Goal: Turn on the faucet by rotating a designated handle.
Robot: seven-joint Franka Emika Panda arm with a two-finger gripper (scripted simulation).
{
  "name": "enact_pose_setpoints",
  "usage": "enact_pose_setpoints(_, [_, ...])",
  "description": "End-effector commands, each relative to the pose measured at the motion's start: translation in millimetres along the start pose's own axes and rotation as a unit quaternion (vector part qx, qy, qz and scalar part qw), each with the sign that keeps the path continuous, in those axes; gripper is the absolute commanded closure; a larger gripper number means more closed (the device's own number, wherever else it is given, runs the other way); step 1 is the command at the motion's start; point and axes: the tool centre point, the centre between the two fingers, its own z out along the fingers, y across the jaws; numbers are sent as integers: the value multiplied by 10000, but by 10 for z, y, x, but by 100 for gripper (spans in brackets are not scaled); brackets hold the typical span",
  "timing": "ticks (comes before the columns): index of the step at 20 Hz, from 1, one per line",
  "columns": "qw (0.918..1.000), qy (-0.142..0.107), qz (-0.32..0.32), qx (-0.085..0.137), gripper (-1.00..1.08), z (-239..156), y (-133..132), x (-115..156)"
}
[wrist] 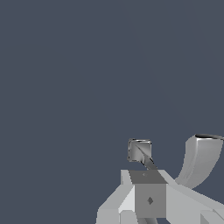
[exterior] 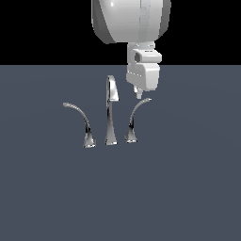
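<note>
The faucet stands near the middle of a flat slate-grey surface, a small chrome set of three separate pieces in a row. Above it hangs the largest thing in sight, the white Franka arm, its rounded body filling the top of the exterior view and its wrist block reaching down to the gripper, whose tips sit just above and beside the pale tip of the handle; whether they touch it cannot be told. In the exterior view the fingers read as one narrow point, so they look drawn close together, but the gap itself is not resolved and I cannot tell how far they are spread, nor that they pinch anything. In the wrist view the gripper shows as pale blocks with a dark square face, and a squarish chrome piece lies just past it, with a broad curved chrome piece to one side. The tall slim spout rises upright from a flared base. On the exterior view's left stands the longer lever, widely arched and leaning outward. The handle, on the exterior view's right, is shorter and steeper, a slim arc tapering upward from its flared base.
</note>
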Motion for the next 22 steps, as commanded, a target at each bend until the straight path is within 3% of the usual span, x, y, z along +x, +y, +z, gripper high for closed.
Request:
enact_pose_setpoints(1, [9999,-2,148,3,108,62,-33,70])
enact_pose_setpoints(15, [9997,-13,243,6,108,97,-51,117])
enact_pose_setpoints(22, [9997,-13,243,6,108,97,186,202])
